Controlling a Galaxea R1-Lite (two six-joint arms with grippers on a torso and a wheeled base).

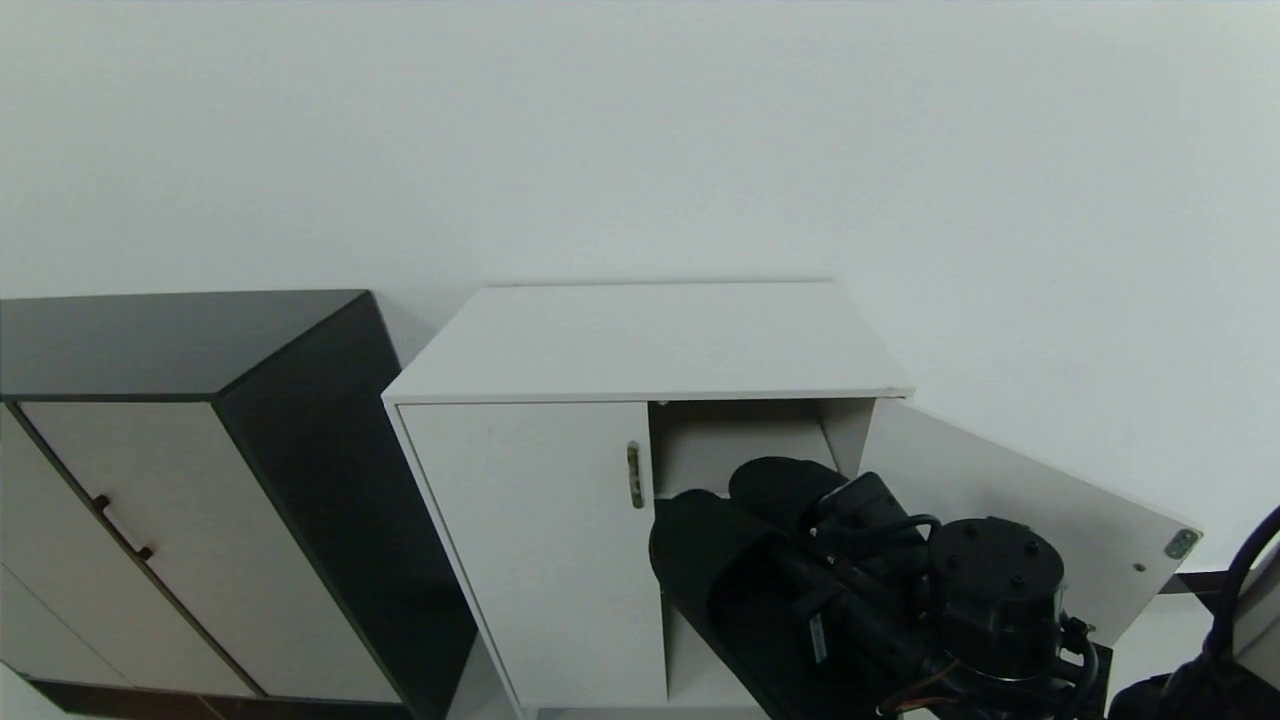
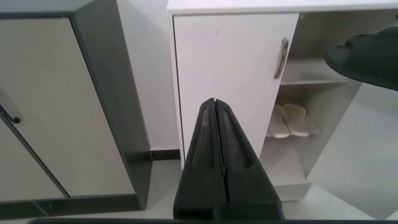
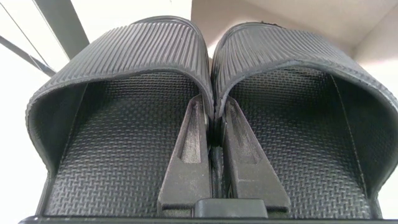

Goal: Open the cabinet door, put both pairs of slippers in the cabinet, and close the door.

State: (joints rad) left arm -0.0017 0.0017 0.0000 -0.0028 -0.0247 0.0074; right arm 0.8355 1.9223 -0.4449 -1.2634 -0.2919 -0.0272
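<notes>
- Head view: the white cabinet (image 1: 640, 340) stands against the wall (image 1: 640, 130). A dark cabinet (image 1: 200, 350) stands just beside it, on my left.
- The white cabinet's left door (image 1: 530, 540) is closed and has a slim upright handle (image 1: 634, 475) at its inner edge. Its right door (image 1: 1050, 520) is swung wide open to the right.
- The black slippers (image 1: 720, 560) are off the floor at the end of my right arm (image 1: 990, 590), in front of the open compartment. Their toes point toward it.
- Left wrist view: the left pincer (image 2: 215, 102) is closed with its two fingers pressed flat together, and it grips nothing. It sits low in front of the closed left door.
- The white slippers (image 2: 289, 120) lie side by side on a shelf inside the open compartment, below the upper shelf (image 2: 308, 71). One black slipper edges in at the corner, near the cabinet's top.
- Right wrist view: the right pincer (image 3: 213, 106) is clamped on the black slippers. One finger sits inside each shoe, pinching the two touching inner walls between them. The pair hangs side by side with the ribbed uppers above the fingers and the textured insoles beneath.
</notes>
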